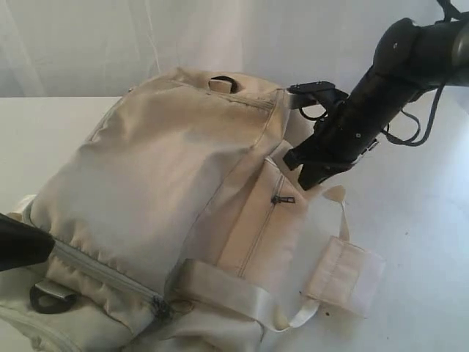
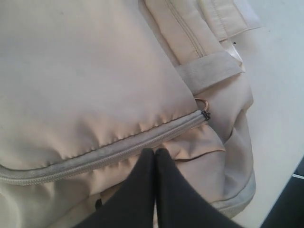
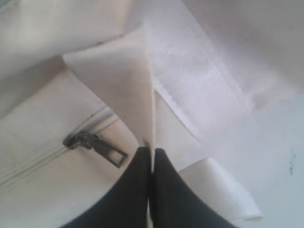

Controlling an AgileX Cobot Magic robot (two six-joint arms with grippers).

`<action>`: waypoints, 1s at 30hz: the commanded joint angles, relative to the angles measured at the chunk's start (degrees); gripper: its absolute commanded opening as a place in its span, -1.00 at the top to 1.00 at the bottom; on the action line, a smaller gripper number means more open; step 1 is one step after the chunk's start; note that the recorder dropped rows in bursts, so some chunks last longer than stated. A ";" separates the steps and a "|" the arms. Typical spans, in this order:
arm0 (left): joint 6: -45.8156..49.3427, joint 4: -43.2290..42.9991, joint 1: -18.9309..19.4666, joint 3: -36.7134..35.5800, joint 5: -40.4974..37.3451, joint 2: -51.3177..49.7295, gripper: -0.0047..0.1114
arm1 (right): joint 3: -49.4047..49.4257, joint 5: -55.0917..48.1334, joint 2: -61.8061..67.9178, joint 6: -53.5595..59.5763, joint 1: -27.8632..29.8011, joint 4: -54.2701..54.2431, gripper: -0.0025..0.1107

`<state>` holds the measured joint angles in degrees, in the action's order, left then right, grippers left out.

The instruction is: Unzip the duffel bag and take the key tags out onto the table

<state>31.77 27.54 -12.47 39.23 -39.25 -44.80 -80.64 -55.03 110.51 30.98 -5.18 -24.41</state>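
Step in hand: unzipping, not yet begun; main zipper [image 2: 109,152] is closed along its whole visible run

Nearest, toward the near-left corner of the table [image 1: 425,257]: left gripper [image 2: 154,154], jaws pressed together, nothing seen between them. Tips hover above the cloth of the duffel bag [image 1: 154,169] just beside the main zipper, on its outer side. Neither bracing the bag nor pulling. The slider pull [image 2: 205,115] is at the far end of the zipper from this gripper, well apart from the tips, and nothing grips it. A dark ring [image 1: 47,297] lies just beside the left arm

Middle: the bag covers the left and centre of the tabletop, lying flat and slack. A webbing strap with a padded patch [image 1: 344,275] trails off toward the right edge

Further back: right gripper [image 3: 152,153] at the side pocket, jaws closed, seemingly pinching a thin fold of cream fabric [image 3: 123,90] that runs into the gap. The side pocket pull [image 3: 95,146] is just beside the tips, not held, and that pocket is zipped too

Key tags: not visible in any view. Judged to be inside the bag; which compartment, cannot tell

Next move, my call: one gripper must let go, open, and take a slider pull. The pull is small and flat, so the pinch needs to be precise. The other gripper holds the cloth taut so the slider runs instead of bunching
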 commanded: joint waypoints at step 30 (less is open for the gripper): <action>0.22 -1.21 -0.29 -2.04 4.88 0.09 0.92 | 17.86 -10.32 -30.45 -19.00 0.21 24.41 0.96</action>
<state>32.01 26.69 -12.47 37.38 -35.22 -44.80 -65.61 -61.97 84.50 12.99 -5.18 -2.63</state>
